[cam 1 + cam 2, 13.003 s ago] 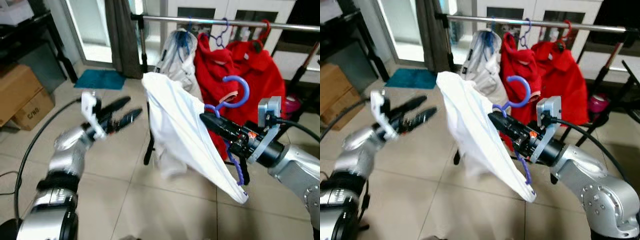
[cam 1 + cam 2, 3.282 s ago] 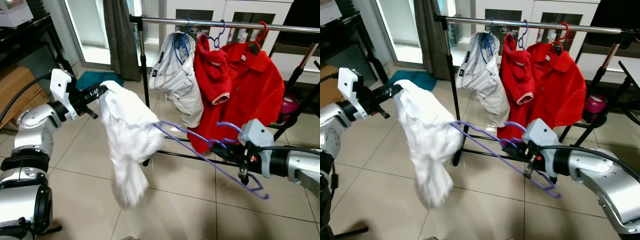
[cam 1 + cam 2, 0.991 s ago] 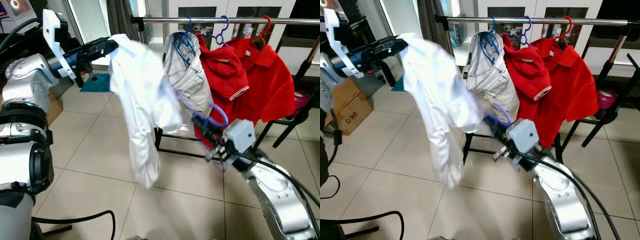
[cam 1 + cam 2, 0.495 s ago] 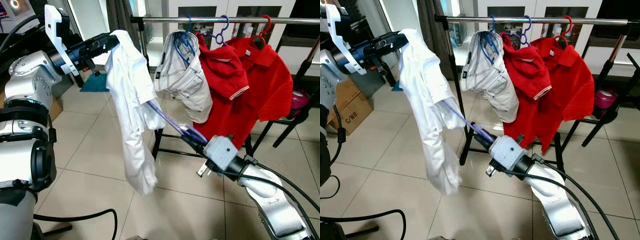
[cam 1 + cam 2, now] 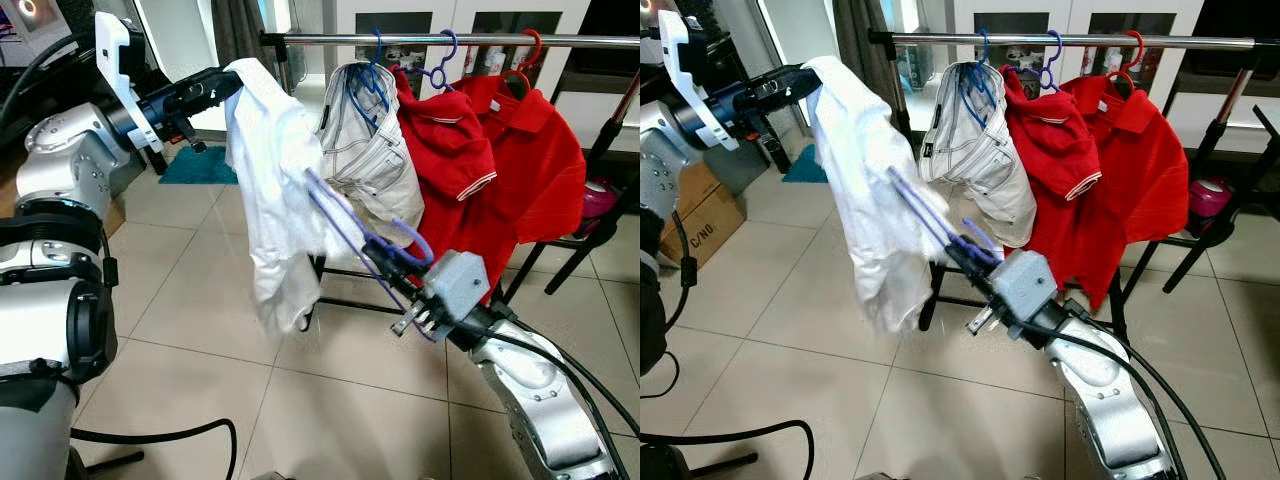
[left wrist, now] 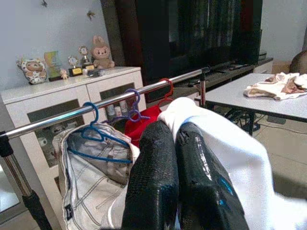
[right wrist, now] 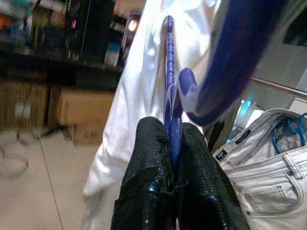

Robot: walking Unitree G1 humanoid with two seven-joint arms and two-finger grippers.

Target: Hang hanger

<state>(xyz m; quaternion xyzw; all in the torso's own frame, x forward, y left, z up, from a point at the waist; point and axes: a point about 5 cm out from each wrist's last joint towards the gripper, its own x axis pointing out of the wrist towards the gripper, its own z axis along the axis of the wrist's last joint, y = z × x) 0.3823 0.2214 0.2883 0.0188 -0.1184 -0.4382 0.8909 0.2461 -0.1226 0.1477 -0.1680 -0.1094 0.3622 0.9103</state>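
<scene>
Right pincer [image 5: 385, 262] is clamped on the purple hanger [image 5: 340, 222], low and in front of the garment rail [image 5: 440, 40]; the right wrist view shows both black fingers [image 7: 146, 163] pressed tight against the hanger's neck, hook curling overhead. Left pincer [image 5: 222, 82] is up high at your left, fingers together and pinching the top of the white shirt [image 5: 275, 190], which drapes straight down from that grip.

Status as you'd read it:
- Hanger's arm runs up into the shirt's folds. Whether it sits inside the collar or merely lies against the cloth, you cannot tell from here.
- Shirt hangs bunched and lopsided, not squared on the hanger's shoulders. Dressing looks partial at best.
- Hook is well below the rail and not near it. Hanging has not begun.

On the rail already: pale denim garment [image 5: 372, 150] on a blue hanger [image 5: 377, 62], then two red polo shirts [image 5: 500, 150] further toward your right. The bare stretch of rail lies at the left end, between the upright post and the denim, which looks like the likeliest slot.

Left to do, by judgement: seat the shirt properly across the hanger, release the left grip, lift the hook over the rail, let go.
</scene>
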